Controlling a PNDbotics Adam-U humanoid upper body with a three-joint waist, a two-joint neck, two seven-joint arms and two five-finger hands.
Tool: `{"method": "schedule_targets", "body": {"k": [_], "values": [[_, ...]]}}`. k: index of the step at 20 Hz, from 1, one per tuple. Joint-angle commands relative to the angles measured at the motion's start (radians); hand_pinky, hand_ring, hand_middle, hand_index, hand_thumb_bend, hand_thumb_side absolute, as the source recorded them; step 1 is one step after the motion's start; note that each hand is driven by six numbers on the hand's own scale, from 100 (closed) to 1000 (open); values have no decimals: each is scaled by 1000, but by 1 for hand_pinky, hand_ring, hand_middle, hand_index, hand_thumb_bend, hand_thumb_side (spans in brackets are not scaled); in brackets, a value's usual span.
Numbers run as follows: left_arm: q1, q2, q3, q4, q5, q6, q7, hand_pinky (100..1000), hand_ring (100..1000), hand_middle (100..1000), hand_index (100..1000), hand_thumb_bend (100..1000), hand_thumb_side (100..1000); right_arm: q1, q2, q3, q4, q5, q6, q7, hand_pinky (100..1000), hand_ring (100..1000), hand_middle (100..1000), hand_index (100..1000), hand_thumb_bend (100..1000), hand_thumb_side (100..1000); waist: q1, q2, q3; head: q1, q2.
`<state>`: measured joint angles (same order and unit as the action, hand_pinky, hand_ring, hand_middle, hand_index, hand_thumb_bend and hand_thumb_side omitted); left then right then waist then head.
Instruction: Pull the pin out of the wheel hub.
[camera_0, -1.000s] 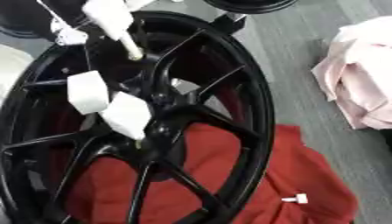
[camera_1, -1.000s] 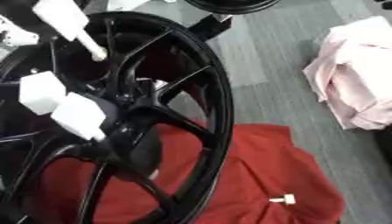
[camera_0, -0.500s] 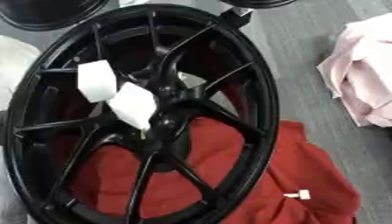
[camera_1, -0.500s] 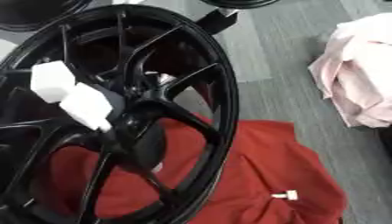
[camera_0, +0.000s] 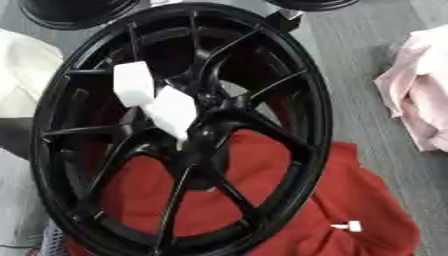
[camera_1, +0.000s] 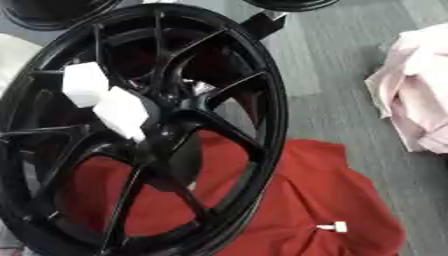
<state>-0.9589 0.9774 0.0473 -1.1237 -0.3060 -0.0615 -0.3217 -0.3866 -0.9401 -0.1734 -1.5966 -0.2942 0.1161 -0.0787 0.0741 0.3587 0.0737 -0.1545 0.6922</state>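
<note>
No fingers can be made out in either view, so whether they are spread or closed cannot be told; no hand or arm is shown, and nothing can be said of its pose.

In the left eye view, the black wheel (camera_0: 315, 100) is seen tilted and propped over a red cloth (camera_0: 367, 200), which is probably laid there to protect the floor and the rim. At the wheel hub (camera_0: 214, 132) two white blocks are set, an upper white block (camera_0: 133, 82) and a lower white block (camera_0: 172, 111) that tapers to a tip pointing into the hub. The lower one is judged to be the pin, not yet pulled.

In the right eye view, a small white piece (camera_1: 332, 227) is seen lying on the cloth, well apart from the hub. A pink cloth (camera_1: 420, 100) is bunched on the grey floor (camera_1: 341, 60) at the right, clear of the work.
</note>
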Motion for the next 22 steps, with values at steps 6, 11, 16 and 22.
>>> {"method": "schedule_targets", "body": {"k": [6, 11, 16, 22], "values": [[99, 89, 73, 174, -19, 41, 146, 699, 473, 263, 398, 100, 118, -15, -38, -19, -9, 6, 1, -10, 839, 772, 717, 739, 100, 851, -16, -34, 3, -7, -17], [151, 68, 63, 227, -4, 39, 163, 702, 486, 280, 416, 100, 111, -24, -29, -15, -11, 7, 4, -10, 838, 773, 718, 740, 100, 856, -25, -33, 2, -6, -27], [185, 51, 52, 261, -7, 49, 109, 823, 790, 739, 801, 160, 343, -28, -24, -14, -12, 10, 6, -9, 838, 772, 718, 739, 100, 858, -29, -31, 0, -5, -36], [193, 49, 56, 260, -2, 46, 44, 840, 834, 798, 861, 312, 596, -28, -21, -12, -10, 8, 7, -10, 838, 772, 717, 739, 100, 860, -29, -29, 4, -6, -41]]}}
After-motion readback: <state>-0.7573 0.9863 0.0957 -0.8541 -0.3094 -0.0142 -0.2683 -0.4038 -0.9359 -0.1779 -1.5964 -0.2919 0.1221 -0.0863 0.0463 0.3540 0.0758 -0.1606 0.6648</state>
